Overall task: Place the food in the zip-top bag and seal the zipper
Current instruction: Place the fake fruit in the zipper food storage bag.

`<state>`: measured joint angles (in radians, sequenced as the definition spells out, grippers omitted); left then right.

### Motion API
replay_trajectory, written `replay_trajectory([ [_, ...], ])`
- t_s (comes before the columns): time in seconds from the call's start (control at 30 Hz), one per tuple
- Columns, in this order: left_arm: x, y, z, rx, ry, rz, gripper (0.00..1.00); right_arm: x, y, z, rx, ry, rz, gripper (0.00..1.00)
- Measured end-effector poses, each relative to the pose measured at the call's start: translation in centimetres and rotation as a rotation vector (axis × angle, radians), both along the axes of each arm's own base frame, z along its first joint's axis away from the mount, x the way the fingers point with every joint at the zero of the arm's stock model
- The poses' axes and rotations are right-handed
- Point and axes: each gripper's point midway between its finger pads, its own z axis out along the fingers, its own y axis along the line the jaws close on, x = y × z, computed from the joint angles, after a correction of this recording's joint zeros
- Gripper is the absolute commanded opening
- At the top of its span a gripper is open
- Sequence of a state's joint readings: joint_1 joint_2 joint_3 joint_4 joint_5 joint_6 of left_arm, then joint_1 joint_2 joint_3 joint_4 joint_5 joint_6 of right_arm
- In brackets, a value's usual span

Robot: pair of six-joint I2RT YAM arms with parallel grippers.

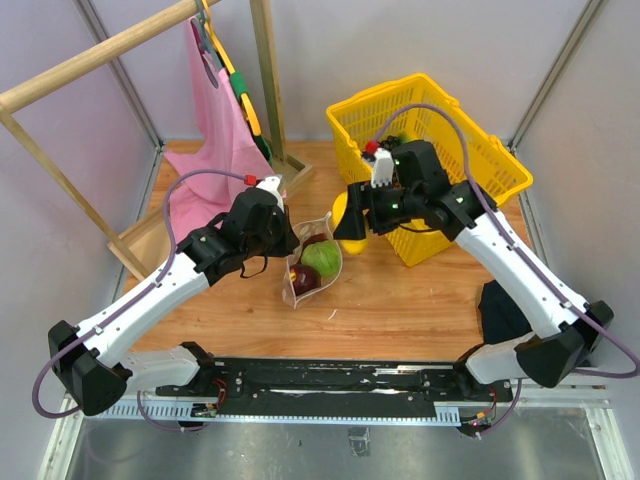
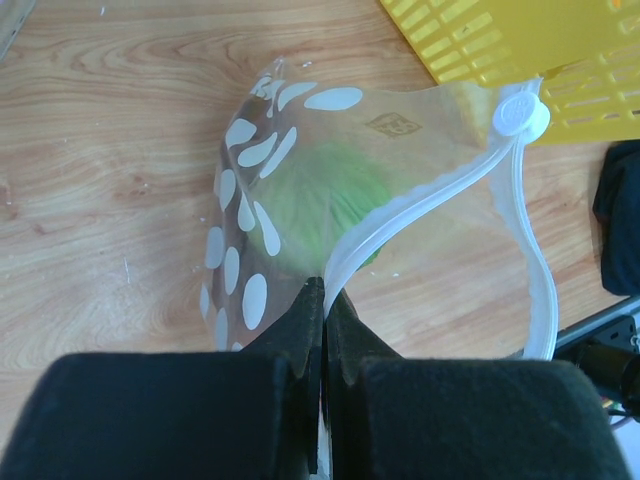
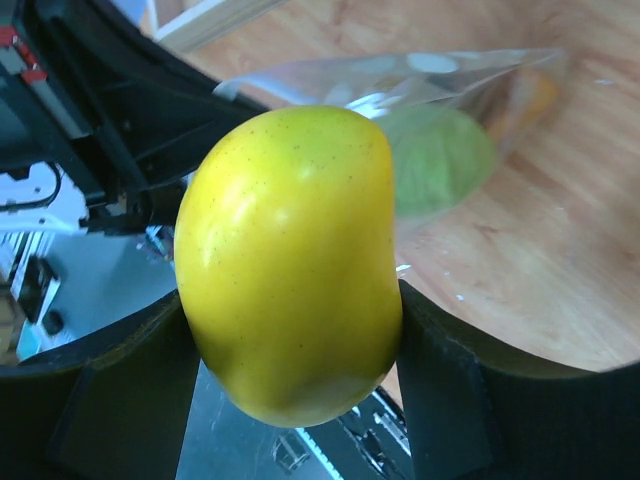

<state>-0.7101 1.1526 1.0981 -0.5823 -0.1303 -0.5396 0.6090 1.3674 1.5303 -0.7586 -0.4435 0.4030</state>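
Left pincer (image 2: 320, 300) is clamped on the zipper (image 2: 430, 195) of the zip-top bag (image 2: 300, 130), which rests on the worktop (image 1: 400, 300) holding the green ball (image 1: 322, 258) and maroon ball (image 1: 304, 278). Right pincer (image 3: 295, 370) grips the yellow mango just beside the bag's open mouth, with the yellow basket (image 1: 500, 170) behind.

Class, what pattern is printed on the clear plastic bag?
White oval dots on the bag, shown best in the left wrist view.
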Motion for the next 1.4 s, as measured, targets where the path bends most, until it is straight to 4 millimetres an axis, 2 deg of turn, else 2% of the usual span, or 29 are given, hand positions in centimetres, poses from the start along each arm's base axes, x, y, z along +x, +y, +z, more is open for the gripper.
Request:
replay_trajectory([
  [0.2, 0.2, 0.0, 0.1, -0.005, -0.005, 0.01, 0.0, -2.5, 3.4, -2.2, -0.006, 0.101, 0.142, 0.03],
  [0.33, 0.2, -0.1, 0.2, -0.012, -0.007, 0.012, 0.0, -3.9, 4.9, -3.2, -0.01, 0.153, 0.2, 0.05],
  [0.5, 0.4, -0.3, 0.4, -0.025, -0.011, 0.016, 0.0, -5.2, 6.0, -4.0, -0.008, 0.212, 0.253, 0.06],
  [0.7, 0.5, -0.5, 0.6, -0.04, -0.013, 0.019, 0.0, -5.5, 6.3, -5.4, -0.042, 0.287, 0.258, 0.07],
  [0.8, 0.5, -0.5, 0.6, -0.042, -0.012, 0.023, 0.0, -5.9, 6.3, -4.8, -0.049, 0.29, 0.265, 0.09],
  [0.97, 0.5, -0.5, 0.6, -0.048, -0.007, 0.034, 0.0, -6.3, 6.5, -1.9, -0.007, 0.221, 0.279, 0.09],
  [1.1, 0.5, -0.5, 0.6, -0.058, 0.002, 0.045, 0.0, -7.3, 6.6, -0.7, 0.006, 0.195, 0.301, 0.09],
  [1.3, 0.4, -0.4, 0.4, -0.067, 0.017, 0.061, 0.0, -8.1, 6.9, -1.4, -0.015, 0.22, 0.322, 0.11],
  [1.4, 0.3, -0.3, 0.4, -0.068, 0.022, 0.069, 0.0, -7.9, 6.8, -2.9, -0.053, 0.248, 0.31, 0.1],
])
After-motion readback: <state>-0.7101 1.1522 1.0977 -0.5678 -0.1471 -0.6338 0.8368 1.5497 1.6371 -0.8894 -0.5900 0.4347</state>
